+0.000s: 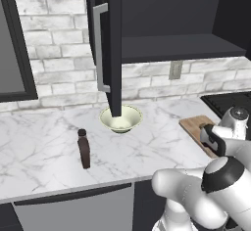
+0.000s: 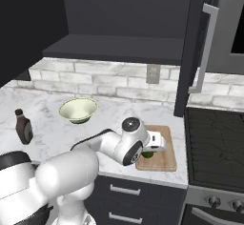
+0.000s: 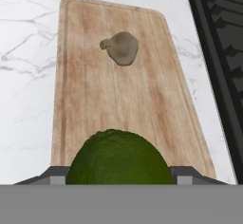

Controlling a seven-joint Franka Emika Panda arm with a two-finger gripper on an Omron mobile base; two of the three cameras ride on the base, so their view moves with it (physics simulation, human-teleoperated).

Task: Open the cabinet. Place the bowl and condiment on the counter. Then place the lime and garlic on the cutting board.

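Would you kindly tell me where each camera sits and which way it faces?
Left base view: behind the arm's left, facing the open cabinet, bowl and condiment; arm lower right.
Right base view: behind its right, facing the cutting board; arm lower left.
Hand view: on the hand, looking along the board at lime and garlic.
Both base views share bowl, condiment, counter.

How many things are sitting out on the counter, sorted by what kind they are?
Bowl: 1
Condiment bottle: 1
Cutting board: 1
Garlic: 1
Total: 4
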